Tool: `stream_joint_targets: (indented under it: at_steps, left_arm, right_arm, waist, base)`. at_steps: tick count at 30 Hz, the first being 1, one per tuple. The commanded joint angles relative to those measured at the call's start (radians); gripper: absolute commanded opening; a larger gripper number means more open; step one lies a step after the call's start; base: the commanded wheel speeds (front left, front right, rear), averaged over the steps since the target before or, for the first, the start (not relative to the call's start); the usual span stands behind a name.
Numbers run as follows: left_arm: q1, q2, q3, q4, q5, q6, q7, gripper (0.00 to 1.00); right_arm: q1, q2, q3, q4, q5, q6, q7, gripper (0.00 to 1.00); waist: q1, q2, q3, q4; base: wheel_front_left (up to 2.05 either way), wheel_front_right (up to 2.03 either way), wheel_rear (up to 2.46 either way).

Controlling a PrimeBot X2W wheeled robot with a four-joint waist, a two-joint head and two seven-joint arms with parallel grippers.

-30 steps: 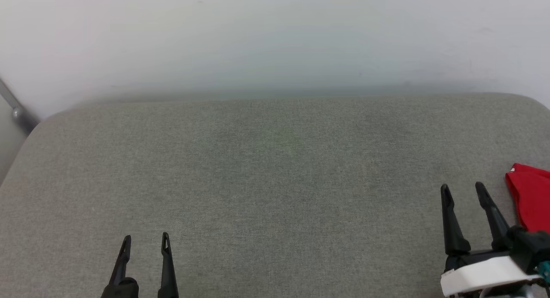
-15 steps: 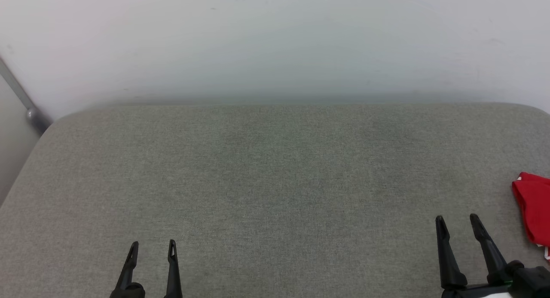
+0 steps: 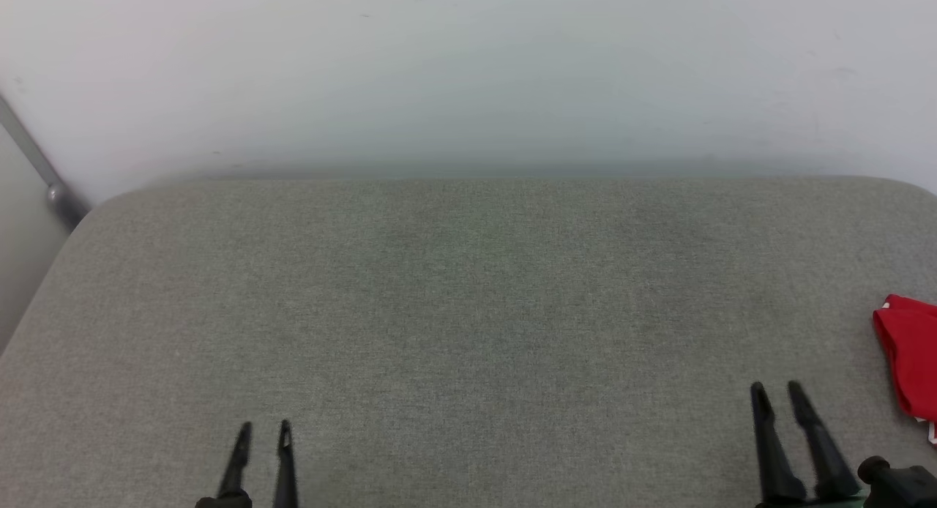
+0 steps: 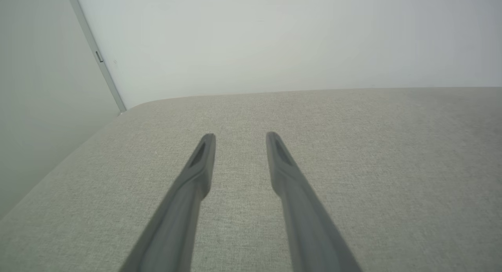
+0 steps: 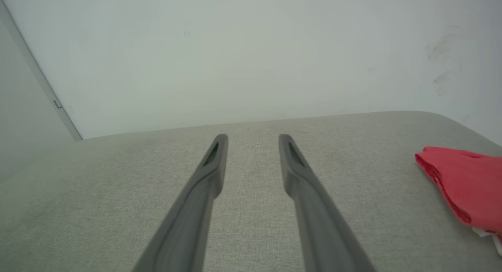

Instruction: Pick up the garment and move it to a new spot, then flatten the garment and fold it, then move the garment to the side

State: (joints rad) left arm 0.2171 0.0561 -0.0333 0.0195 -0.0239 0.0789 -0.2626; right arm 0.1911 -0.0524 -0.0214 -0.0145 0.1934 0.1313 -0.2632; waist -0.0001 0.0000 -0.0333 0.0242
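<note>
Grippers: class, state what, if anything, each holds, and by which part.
Nothing is held. Left gripper and right gripper stand open, empty; the garment lies apart on the cushion.

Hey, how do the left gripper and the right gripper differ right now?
The right gripper sits near the red garment without touching it; the left gripper is far from it, across the grey cushion. In the head view the right gripper's fingers show longer than the left gripper's. Both are open, empty and pointing toward the wall.

Soft red cloth garment, coarse-woven matt grey upholstery, smooth matt dark plastic fingers.
</note>
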Motion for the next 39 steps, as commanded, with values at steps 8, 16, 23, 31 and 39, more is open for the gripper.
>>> stream_joint_targets:
  at_steps: [8, 16, 23, 31, 39]
  left_arm:
    - [-0.018, 0.003, 0.002, 0.028, -0.133, -0.014, 0.024, 0.0]
    - [-0.064, 0.012, 0.01, 0.06, -0.345, -0.042, 0.063, 0.0]
    - [-0.093, 0.017, 0.016, 0.08, -0.478, -0.06, 0.089, 0.0]
    - [-0.136, 0.022, 0.028, 0.105, -0.681, -0.087, 0.129, 0.0]
    - [-0.16, 0.023, 0.035, 0.118, -0.802, -0.103, 0.155, 0.0]
  right_arm:
    - [-0.019, -0.006, 0.004, 0.032, 0.122, 0.0, 0.022, 0.0]
    - [-0.062, -0.017, 0.005, 0.065, 0.314, 0.0, 0.06, 0.0]
    - [-0.087, -0.022, 0.004, 0.085, 0.434, 0.0, 0.085, 0.0]
    - [-0.125, -0.028, 0.0, 0.114, 0.617, 0.0, 0.125, 0.0]
    - [-0.148, -0.031, -0.004, 0.131, 0.724, 0.0, 0.151, 0.0]
  waist:
    - [0.0001, 0.0, 0.002, -0.001]
    - [0.0001, 0.0, 0.005, -0.003]
    - [0.0001, 0.0, 0.007, -0.004]
    - [0.0001, 0.0, 0.01, -0.007]
    - [0.0001, 0.0, 0.012, -0.008]
  base:
    - [0.0, 0.0, 0.0]
    - [0.0, 0.0, 0.0]
    - [0.0, 0.0, 0.0]
    - [0.0, 0.0, 0.0]
    - [0.0, 0.0, 0.0]
